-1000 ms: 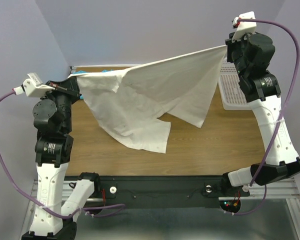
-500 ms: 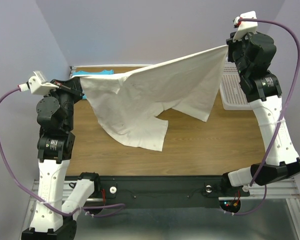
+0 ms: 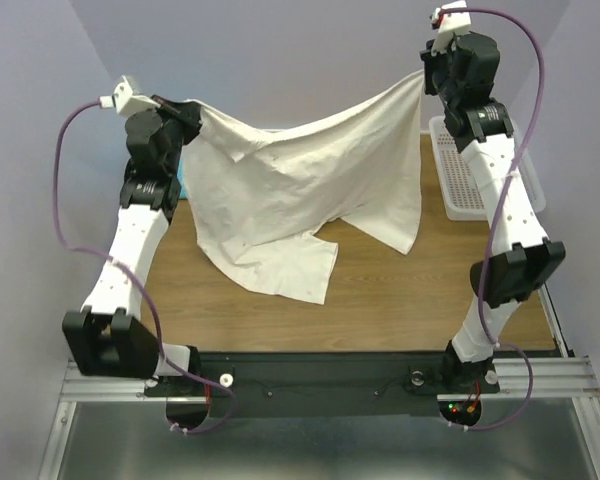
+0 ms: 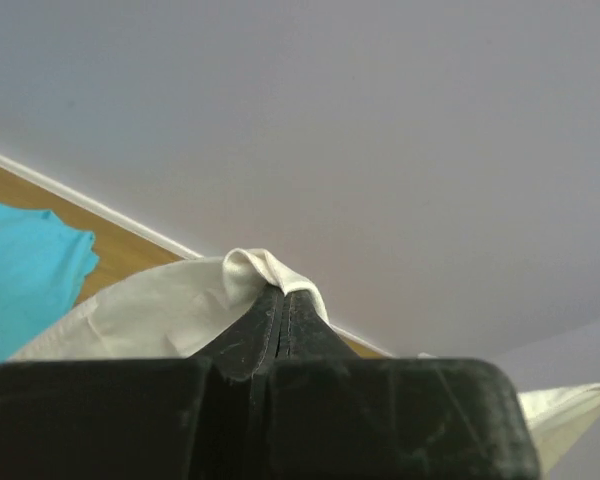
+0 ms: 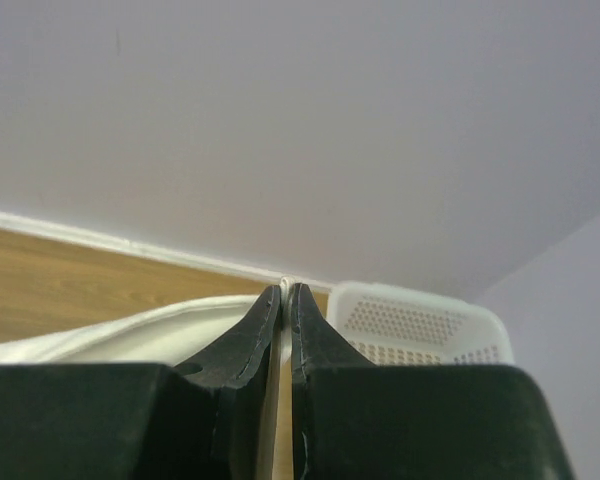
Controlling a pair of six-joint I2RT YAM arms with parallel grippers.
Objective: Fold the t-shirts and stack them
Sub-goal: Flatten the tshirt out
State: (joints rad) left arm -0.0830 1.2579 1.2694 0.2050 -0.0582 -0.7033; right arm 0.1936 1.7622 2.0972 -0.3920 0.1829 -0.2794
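The cream shirt point(image 3: 300, 190) is held spread over the table point(image 3: 400, 290), pinched at either end by the closed left gripper point(image 3: 194, 109) and the closed right gripper point(image 3: 423, 79).

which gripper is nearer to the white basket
Right. The right gripper holds the cream t-shirt up beside the white basket, near its far corner; the left gripper is across the table.

Bright, even, diffuse light, faint soft shadow on the tabletop point(image 3: 400, 290) beneath the hanging cream t-shirt point(image 3: 290, 190), overhead view sharp, wrist views softer, left gripper point(image 4: 283, 300) and right gripper point(image 5: 285, 295) close to lens, dark, blurred.
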